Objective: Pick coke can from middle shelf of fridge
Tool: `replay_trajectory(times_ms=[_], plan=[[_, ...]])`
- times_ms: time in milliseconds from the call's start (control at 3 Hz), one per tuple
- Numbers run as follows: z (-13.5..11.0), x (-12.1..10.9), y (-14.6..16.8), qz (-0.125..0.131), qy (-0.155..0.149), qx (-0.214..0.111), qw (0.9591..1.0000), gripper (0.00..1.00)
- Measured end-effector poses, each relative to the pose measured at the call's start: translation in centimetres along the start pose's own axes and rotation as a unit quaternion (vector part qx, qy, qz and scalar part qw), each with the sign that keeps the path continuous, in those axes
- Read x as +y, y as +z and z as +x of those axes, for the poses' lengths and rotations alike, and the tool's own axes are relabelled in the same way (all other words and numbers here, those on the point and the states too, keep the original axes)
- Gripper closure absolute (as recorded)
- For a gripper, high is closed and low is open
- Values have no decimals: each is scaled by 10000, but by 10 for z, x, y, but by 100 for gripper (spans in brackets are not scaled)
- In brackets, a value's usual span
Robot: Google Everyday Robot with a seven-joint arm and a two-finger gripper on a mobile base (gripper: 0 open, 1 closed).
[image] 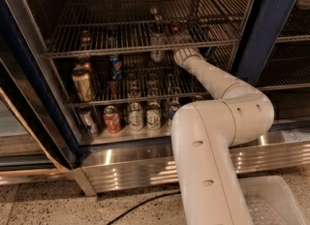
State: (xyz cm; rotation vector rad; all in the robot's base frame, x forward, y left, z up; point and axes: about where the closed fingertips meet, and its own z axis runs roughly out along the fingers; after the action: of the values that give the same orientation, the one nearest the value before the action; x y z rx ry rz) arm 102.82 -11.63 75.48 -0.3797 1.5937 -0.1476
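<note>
Gripper (182, 37) sits above the chrome wire-rod middle shelf (97, 52); its grip cannot be told. One smooth white tubular arm (213, 122); one blue cylindrical Pepsi can (115, 67) below.

The big white arm (206, 175) comes up from the bottom, at 6 o'clock. It bends at a fat elbow (244, 115) out toward 3 o'clock, then points up toward 11 o'clock. The gripper (183, 52) is at its tip, well above the middle.
</note>
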Motion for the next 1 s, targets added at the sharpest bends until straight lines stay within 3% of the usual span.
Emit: replay_trajectory(times_ms=[1000], plan=[[17,1,5,17,6,178,9998,49]])
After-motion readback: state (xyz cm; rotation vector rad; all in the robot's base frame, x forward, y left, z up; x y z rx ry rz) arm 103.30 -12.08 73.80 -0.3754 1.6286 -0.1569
